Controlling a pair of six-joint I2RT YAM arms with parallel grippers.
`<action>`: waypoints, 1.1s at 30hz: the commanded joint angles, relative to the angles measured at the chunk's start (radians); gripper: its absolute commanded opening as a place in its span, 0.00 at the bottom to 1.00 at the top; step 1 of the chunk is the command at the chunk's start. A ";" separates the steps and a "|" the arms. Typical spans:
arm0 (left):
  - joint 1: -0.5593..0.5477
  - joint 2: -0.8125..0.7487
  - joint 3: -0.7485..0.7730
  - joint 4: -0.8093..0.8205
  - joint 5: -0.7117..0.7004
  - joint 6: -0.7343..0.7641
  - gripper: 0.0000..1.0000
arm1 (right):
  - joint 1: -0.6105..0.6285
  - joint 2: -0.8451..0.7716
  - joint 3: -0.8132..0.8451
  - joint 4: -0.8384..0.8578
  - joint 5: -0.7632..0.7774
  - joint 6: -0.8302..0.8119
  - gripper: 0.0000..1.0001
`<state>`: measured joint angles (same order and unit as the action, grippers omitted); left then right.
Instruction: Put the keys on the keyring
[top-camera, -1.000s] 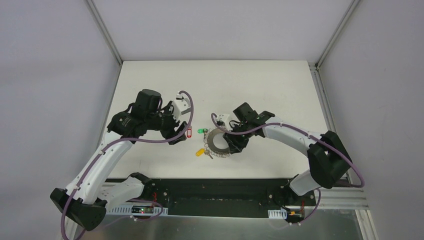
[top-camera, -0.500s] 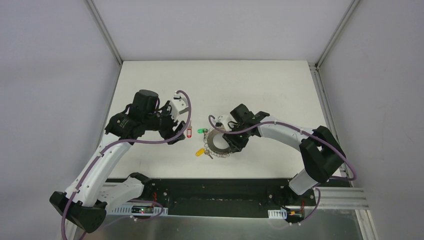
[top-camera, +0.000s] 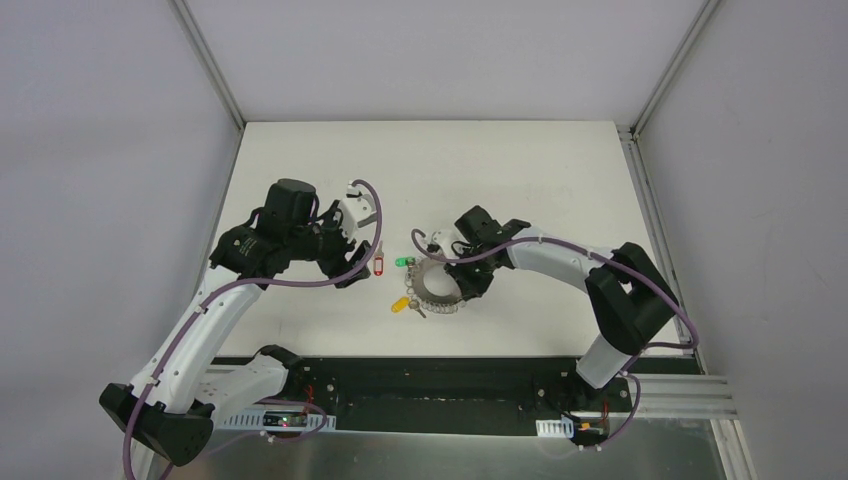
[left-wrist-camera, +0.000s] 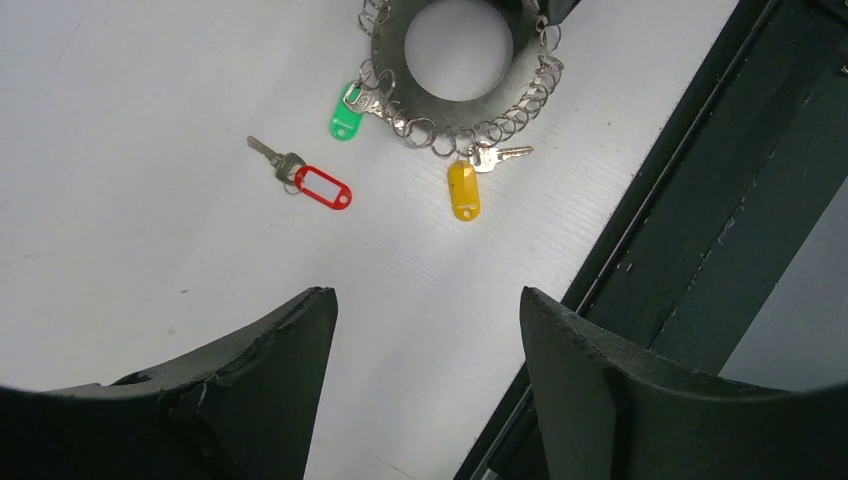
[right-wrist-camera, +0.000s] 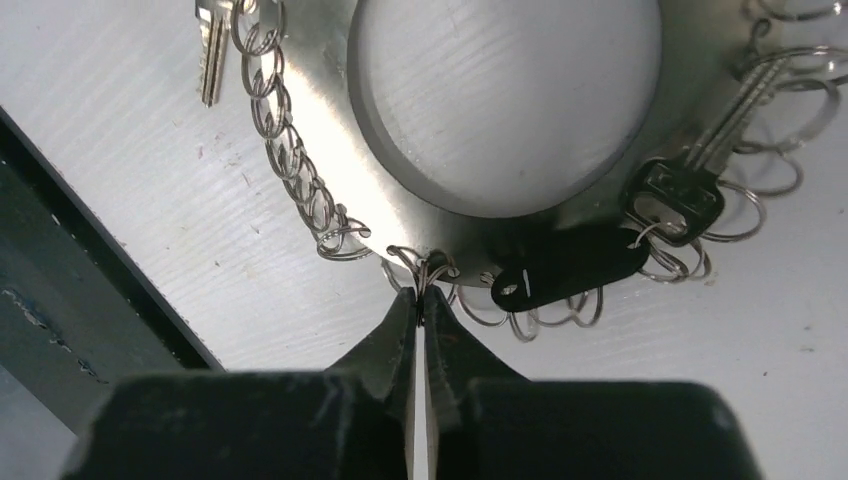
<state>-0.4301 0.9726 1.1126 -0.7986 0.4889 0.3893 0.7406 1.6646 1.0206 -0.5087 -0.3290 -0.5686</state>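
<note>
A large flat grey metal keyring (top-camera: 435, 285) lies on a white matte table (top-camera: 500, 180), close to the middle of its near edge. It is a broad, smooth disc with a wide round hole, and its outer rim is a chain of small coiled wire loops.

Several tiny metal keys lie on or against the ring, each with an oblong plastic tag:
- A green tag (left-wrist-camera: 345, 115) sits on the ring's far-left side.
- A yellow tag (left-wrist-camera: 463, 190) sits with a bare silver key on the side towards the near edge.
- A black tag (right-wrist-camera: 570, 268) lies on the rim beside a black-headed key.

A red-tagged key (left-wrist-camera: 322, 187) lies loose on the table just left of the ring, not touching it.

The right gripper (right-wrist-camera: 420, 300) has its two dark pointed fingers pressed together. Their tips meet at one wire loop on the rim, next to the black tag. Whether the wire is caught between them cannot be told.

The left gripper (left-wrist-camera: 425, 300) hangs above the table left of the red key. Its broad black fingers are spread apart with nothing between them.
</note>
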 joint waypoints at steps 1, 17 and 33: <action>0.010 -0.008 -0.007 0.012 0.014 0.006 0.70 | 0.002 -0.047 0.068 -0.051 -0.009 -0.044 0.00; 0.010 -0.011 -0.003 0.008 0.026 0.004 0.70 | -0.070 -0.024 0.047 -0.134 -0.003 -0.126 0.08; 0.010 -0.017 -0.009 0.012 0.026 0.004 0.70 | -0.073 -0.139 0.012 -0.120 -0.049 -0.111 0.36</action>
<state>-0.4301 0.9726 1.1126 -0.7986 0.4946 0.3893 0.6708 1.5887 1.0321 -0.6163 -0.3061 -0.6811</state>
